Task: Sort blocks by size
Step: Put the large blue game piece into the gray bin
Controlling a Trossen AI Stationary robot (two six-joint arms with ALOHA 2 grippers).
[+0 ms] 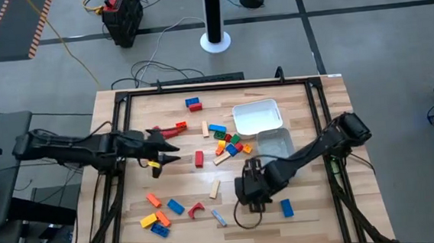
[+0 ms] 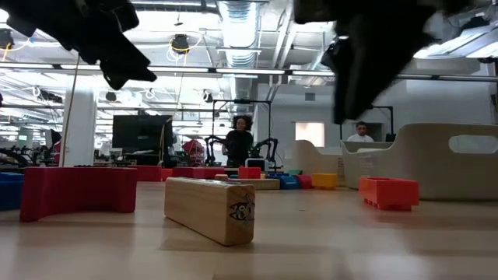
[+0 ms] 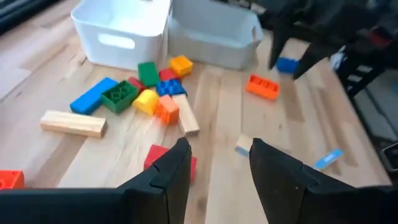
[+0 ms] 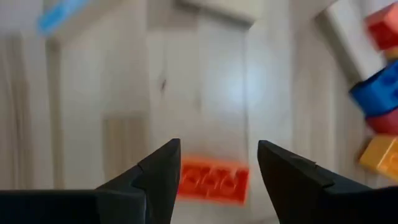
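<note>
Wooden tabletop (image 1: 300, 215) fills the high view, with blocks scattered in three loose groups: a heap (image 1: 230, 143) just beside the white tub (image 1: 257, 116) and clear tub (image 1: 277, 142), a cluster (image 1: 158, 215) near the front left, and strays between. My left gripper (image 1: 166, 154) waits over the left-centre, holding nothing I can see; my right gripper (image 1: 251, 199) hangs low over the front-centre, presumably placed to deal with one loose brick. In the low view a tan wooden block (image 2: 210, 208) lies closest, a red block (image 2: 78, 190) behind it, an orange brick (image 2: 387, 191) off right; both arms hang dark overhead. From the left wrist, its fingers (image 3: 180, 171) stand apart and empty above a red brick (image 3: 163, 158), looking toward the heap and both tubs. From the right wrist, the fingers (image 4: 163, 171) are spread, an orange studded brick (image 4: 214, 181) lying on the wood between them, not clamped. I judge sorting has barely begun; both tubs look empty.
</note>
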